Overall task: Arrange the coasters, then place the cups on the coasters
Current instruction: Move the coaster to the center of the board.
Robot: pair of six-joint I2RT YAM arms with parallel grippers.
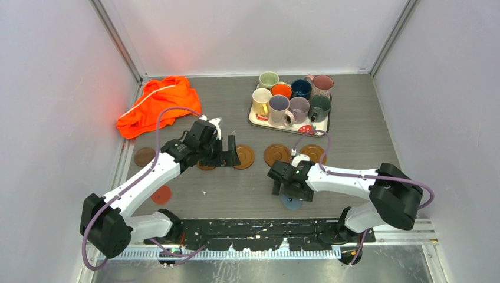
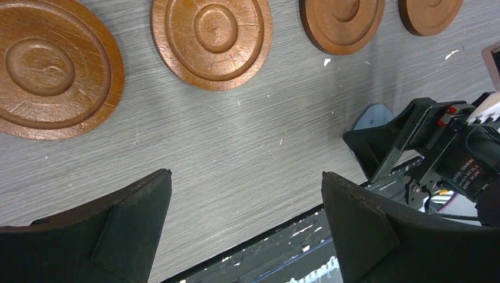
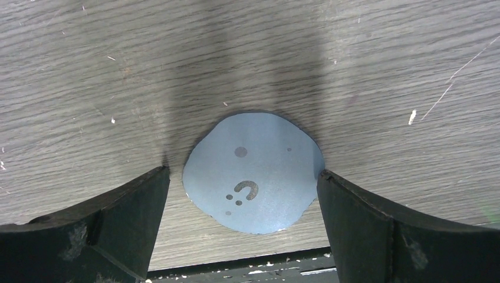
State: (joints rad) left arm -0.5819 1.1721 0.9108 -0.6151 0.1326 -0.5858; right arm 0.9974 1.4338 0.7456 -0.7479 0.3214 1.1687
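Several cups point(image 1: 293, 97) stand packed together on the white tray point(image 1: 257, 121) at the back right. A row of brown wooden coasters point(image 1: 277, 154) lies mid-table, and the left wrist view shows them from above point(image 2: 212, 41). My left gripper point(image 1: 227, 152) point(image 2: 246, 177) hangs open over bare table just in front of that row, holding nothing. A light-blue coaster point(image 3: 253, 174) point(image 1: 290, 202) lies flat near the front edge. My right gripper point(image 3: 243, 173) point(image 1: 286, 191) is open with a finger on either side of it. A dark brown coaster point(image 1: 144, 157) and a red coaster point(image 1: 160, 194) lie at the left.
An orange cloth point(image 1: 159, 106) is heaped at the back left. White walls close in the table on three sides. The black mounting rail point(image 1: 265, 230) with the arm bases runs along the front edge, close in front of the light-blue coaster.
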